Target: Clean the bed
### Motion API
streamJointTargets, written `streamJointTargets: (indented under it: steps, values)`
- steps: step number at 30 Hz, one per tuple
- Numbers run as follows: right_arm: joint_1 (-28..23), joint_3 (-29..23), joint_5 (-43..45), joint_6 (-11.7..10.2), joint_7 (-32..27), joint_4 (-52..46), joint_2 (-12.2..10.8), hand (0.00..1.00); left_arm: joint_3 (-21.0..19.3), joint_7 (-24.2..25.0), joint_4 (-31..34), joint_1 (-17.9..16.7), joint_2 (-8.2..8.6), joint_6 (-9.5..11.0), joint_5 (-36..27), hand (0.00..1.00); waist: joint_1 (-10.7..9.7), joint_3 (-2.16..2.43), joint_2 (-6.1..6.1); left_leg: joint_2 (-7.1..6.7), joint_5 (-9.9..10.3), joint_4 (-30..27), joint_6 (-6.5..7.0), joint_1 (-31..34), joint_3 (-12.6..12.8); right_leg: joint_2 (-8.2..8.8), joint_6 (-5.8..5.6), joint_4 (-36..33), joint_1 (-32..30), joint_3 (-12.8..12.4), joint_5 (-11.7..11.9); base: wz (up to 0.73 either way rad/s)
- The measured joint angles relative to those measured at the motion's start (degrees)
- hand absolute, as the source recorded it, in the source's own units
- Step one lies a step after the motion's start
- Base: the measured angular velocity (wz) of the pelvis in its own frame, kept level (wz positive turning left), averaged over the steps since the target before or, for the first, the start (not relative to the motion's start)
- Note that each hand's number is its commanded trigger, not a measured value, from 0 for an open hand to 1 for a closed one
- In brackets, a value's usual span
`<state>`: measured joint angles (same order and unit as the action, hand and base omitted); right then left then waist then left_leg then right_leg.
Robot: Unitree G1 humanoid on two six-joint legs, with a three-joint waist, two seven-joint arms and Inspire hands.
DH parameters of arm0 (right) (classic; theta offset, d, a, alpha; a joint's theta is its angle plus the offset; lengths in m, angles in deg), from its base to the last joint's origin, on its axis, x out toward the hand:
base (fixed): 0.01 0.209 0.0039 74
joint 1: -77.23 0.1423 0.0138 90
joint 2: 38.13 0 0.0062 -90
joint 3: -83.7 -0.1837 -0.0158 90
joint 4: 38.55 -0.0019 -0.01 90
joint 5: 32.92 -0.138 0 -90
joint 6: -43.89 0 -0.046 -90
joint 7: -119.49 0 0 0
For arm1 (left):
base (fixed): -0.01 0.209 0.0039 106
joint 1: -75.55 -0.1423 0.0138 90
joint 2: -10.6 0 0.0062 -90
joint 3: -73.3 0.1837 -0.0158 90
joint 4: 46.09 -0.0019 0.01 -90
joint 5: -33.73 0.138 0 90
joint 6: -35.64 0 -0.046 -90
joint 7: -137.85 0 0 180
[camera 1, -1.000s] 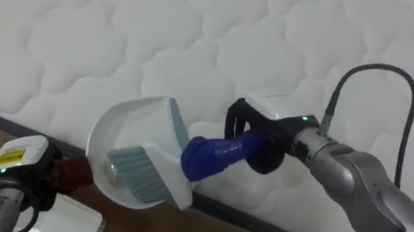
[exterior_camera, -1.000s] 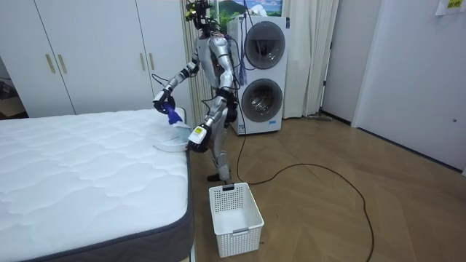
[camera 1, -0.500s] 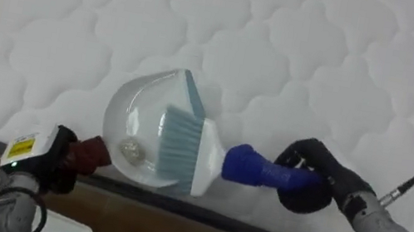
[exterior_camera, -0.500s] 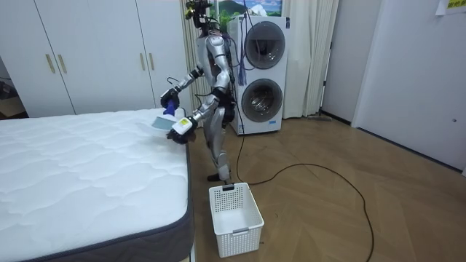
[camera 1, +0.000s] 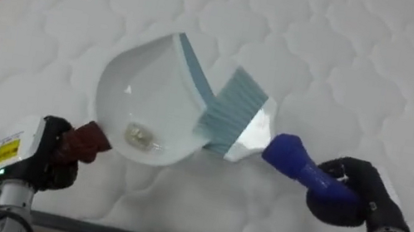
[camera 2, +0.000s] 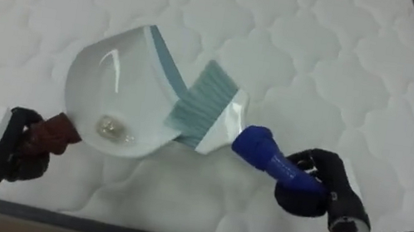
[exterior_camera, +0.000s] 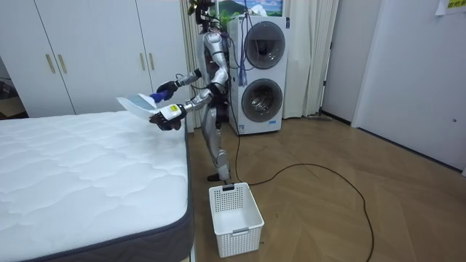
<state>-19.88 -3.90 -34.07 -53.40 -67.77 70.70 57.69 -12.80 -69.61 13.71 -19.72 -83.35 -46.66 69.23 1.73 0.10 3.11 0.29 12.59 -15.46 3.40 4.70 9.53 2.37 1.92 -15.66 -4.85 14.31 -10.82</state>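
Left hand (camera 1: 51, 164): clenched on pan (camera 1: 143, 97), crumbs (camera 1: 141, 134) pooled toward its fingers (camera 1: 62, 178).
Right hand (camera 1: 349, 199): grasping brush (camera 1: 236, 121), bristles guarding lip.

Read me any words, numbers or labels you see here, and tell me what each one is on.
Yellow sticker at the left hand: print too blurred to read.
Yellow sign high at the room view's right: too small to read.
No other text is legible.
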Motion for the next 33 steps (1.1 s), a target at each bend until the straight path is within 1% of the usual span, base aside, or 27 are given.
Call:
streamJointTargets:
  steps: [2, 3, 4, 5, 7, 9, 10, 12, 14, 18, 23, 24, 26, 27, 28, 29, 31, 32, 33]
  values:
    - [-0.4, -2.2, -3.1, -0.3, -1.8, 0.0, -1.3, 0.0, -1.7, -0.1, 0.7, -0.8, 1.3, 0.0, 0.1, 1.0, 0.0, 0.02, -0.11, -0.05, -0.1, 1.0, -0.1, -1.5, -0.1, -0.23, -0.16, 1.1, 1.6, -0.1, 0.2, 0.02]
    - [-0.6, -4.0, -4.1, -0.4, -2.9, -0.1, -2.5, 0.0, -2.7, -0.1, 2.6, -2.0, 1.9, 0.0, 0.1, 1.0, -0.1, 0.03, -0.12, -0.05, 0.0, 1.3, -0.13, -2.1, -0.2, -0.38, -0.23, 1.8, 2.4, -0.1, 0.3, 0.0]
    - [-0.8, -5.2, -5.2, -0.4, -4.1, -0.2, -3.1, 0.0, -3.9, -0.2, 4.2, -2.8, 2.5, 0.1, 0.1, 1.0, 0.0, 0.09, -0.22, -0.05, -0.1, 1.7, -0.17, -2.5, -0.2, -0.46, -0.3, 2.2, 2.7, -0.1, 0.5, 0.0]
    - [-0.8, -5.9, -5.6, -0.4, -4.7, -0.2, -3.3, 0.0, -4.3, -0.5, 4.7, -2.9, 2.71, 0.1, 0.1, 1.0, 0.0, 0.12, -0.28, -0.06, -0.1, 1.8, -0.17, -2.5, -0.2, -0.46, -0.34, 2.3, 2.8, -0.1, 0.5, 0.0]
    - [-0.8, -7.1, -9.3, -0.4, -6.9, -0.2, -3.9, 0.0, -6.1, -0.7, 6.1, -3.4, 3.76, 0.1, -0.1, 1.0, 0.3, 0.16, -0.8, -0.13, -0.1, 2.0, -0.19, -3.5, -0.3, -0.57, -0.47, 3.2, 4.1, -0.2, 0.6, 0.0]
    - [-0.7, -7.7, -12.2, -0.6, -8.2, -0.2, -4.3, 0.0, -6.6, -0.7, 6.9, -3.4, 4.27, 0.1, -1.4, 1.0, 0.3, 0.38, -1.22, -0.17, -0.1, 2.7, -0.2, -4.4, -0.2, -0.65, -0.49, 3.4, 4.7, -0.4, 0.7, 0.0]
    - [-0.7, -7.9, -13.3, -0.6, -8.9, -0.2, -4.5, 0.0, -7.2, -0.7, 8.1, -3.4, 4.83, 0.1, -2.3, 1.0, 0.3, 0.43, -1.31, -0.21, -0.1, 2.9, -0.2, -4.6, -0.2, -0.71, -0.57, 4.0, 5.1, -0.7, 0.7, 0.0]
    - [-0.6, -8.2, -14.3, -0.7, -9.6, -0.2, -4.9, 0.0, -8.7, -0.7, 9.4, -3.4, 5.92, 0.3, -2.4, 1.0, 0.6, 0.31, -1.51, -0.22, -0.1, 3.0, -0.2, -5.1, -0.3, -0.76, -0.58, 4.2, 5.6, -0.7, 0.7, 0.0]
    - [-0.6, -8.2, -14.4, -0.7, -10.0, -0.2, -5.1, 0.0, -9.0, -0.7, 9.7, -3.6, 6.12, 0.3, -3.7, 1.0, 0.5, 0.31, -1.79, -0.22, -0.1, 3.4, -0.2, -6.0, -0.3, -0.82, -0.59, 4.4, 6.4, -0.8, 0.7, 0.0]
    - [-0.5, -8.3, -16.5, -0.7, -10.4, -0.2, -5.2, 0.0, -9.4, -0.7, 10.7, -5.7, 6.18, 0.3, -6.5, 1.0, 0.5, 0.17, -2.09, -0.29, -0.1, 4.2, -0.25, -7.5, -0.3, -0.93, -0.6, 5.1, 7.8, -1.1, 0.7, -0.03]
    - [-0.3, -8.3, -16.6, -0.7, -10.7, -0.2, -5.1, 0.0, -9.4, -0.7, 11.1, -6.5, 6.17, 0.3, -6.7, 1.0, 1.0, 0.1, -2.07, -0.33, -0.1, 4.2, -0.26, -8.0, -0.3, -0.92, -0.63, 5.1, 8.2, -1.1, 0.7, 0.0]
    - [-0.3, -8.3, -16.6, -0.7, -10.7, -0.2, -5.1, 0.0, -9.4, -0.7, 11.2, -6.5, 6.17, 0.3, -6.7, 1.0, 1.2, -0.11, -2.09, -0.33, -0.1, 4.3, -0.26, -8.5, -0.3, -0.92, -0.64, 5.1, 8.8, -1.1, 0.7, 0.0]
    - [-0.2, -8.3, -16.6, -0.7, -10.7, -0.2, -5.1, 0.0, -9.5, -0.7, 11.7, -6.5, 6.17, 0.3, -6.8, 1.0, 1.5, -0.19, -2.08, -0.35, -0.1, 4.3, -0.3, -8.5, -0.5, -0.89, -0.64, 5.1, 9.1, -0.8, 0.7, 0.04]
    - [0.0, -8.3, -16.6, -0.7, -10.7, -0.2, -5.1, 0.0, -9.5, -0.6, 12.2, -6.5, 6.16, 0.3, -7.2, 1.0, 1.6, -0.24, -2.06, -0.43, -0.1, 4.2, -0.3, -8.3, -1.0, -0.79, -0.65, 5.0, 9.1, -0.5, 0.7, 0.16]
    - [0.1, -8.3, -16.7, -0.7, -10.7, -0.2, -5.1, 0.0, -9.5, -0.6, 12.5, -6.5, 6.15, 0.5, -7.4, 1.0, 1.6, -0.25, -2.08, -0.6, -0.1, 4.2, -0.3, -8.0, -2.0, -0.68, -0.68, 4.9, 9.2, 0.0, 0.7, 0.21]
    - [0.1, -8.3, -16.6, -0.7, -10.8, -0.2, -5.1, 0.0, -9.5, -0.6, 12.8, -6.5, 6.13, 0.5, -7.4, 1.0, 1.6, -0.26, -2.08, -0.65, -0.1, 4.2, -0.3, -7.8, -2.3, -0.65, -0.73, 4.8, 9.2, 0.1, 0.7, 0.29]
    - [0.5, -8.4, -16.4, -0.7, -11.0, -0.3, -5.0, 0.0, -9.6, -0.6, 13.4, -6.4, 5.94, 0.9, -7.9, 1.0, 1.1, -0.29, -1.94, -1.29, -0.1, 4.1, -0.27, -6.9, -5.4, -0.5, -0.88, 4.7, 9.2, 0.2, 0.6, 0.47]
    - [0.5, -8.5, -16.4, -0.7, -11.0, -0.4, -5.0, 0.0, -9.6, -0.6, 13.4, -6.4, 5.91, 1.0, -7.9, 1.0, 0.8, -0.32, -1.84, -1.45, -0.1, 4.0, -0.25, -6.7, -6.2, -0.47, -0.94, 4.7, 9.3, 0.3, 0.5, 0.75]
    - [0.5, -8.8, -16.4, -0.7, -11.0, -0.6, -5.1, 0.0, -9.6, -0.3, 13.4, -6.4, 5.91, 1.1, -7.9, 1.0, -0.1, -0.51, -1.44, -1.99, -0.3, 3.6, -0.2, -6.1, -8.3, -0.47, -1.29, 4.7, 9.8, 0.9, 0.3, 0.84]
